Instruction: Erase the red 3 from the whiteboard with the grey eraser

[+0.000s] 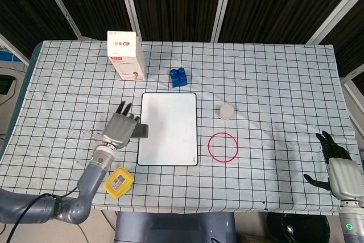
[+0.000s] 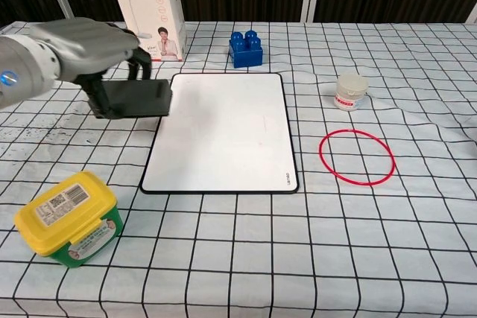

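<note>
The whiteboard (image 1: 168,128) (image 2: 222,132) lies flat mid-table, its face white with only a faint red trace (image 2: 263,121) near the middle. My left hand (image 1: 119,129) (image 2: 89,48) holds the grey eraser (image 1: 141,131) (image 2: 136,98) lifted off the board, just past its left edge. Far off at the lower right, over the table's near corner, my right hand (image 1: 335,166) hangs with its fingers apart and nothing in it; the chest view does not show it.
A white lamp box (image 1: 126,55) (image 2: 147,10) and a blue brick (image 1: 180,77) (image 2: 246,49) stand behind the board. A small white jar (image 1: 227,111) (image 2: 351,91) and a red ring (image 1: 223,147) (image 2: 356,156) lie to its right. A yellow-lidded tub (image 1: 118,182) (image 2: 65,217) sits front left.
</note>
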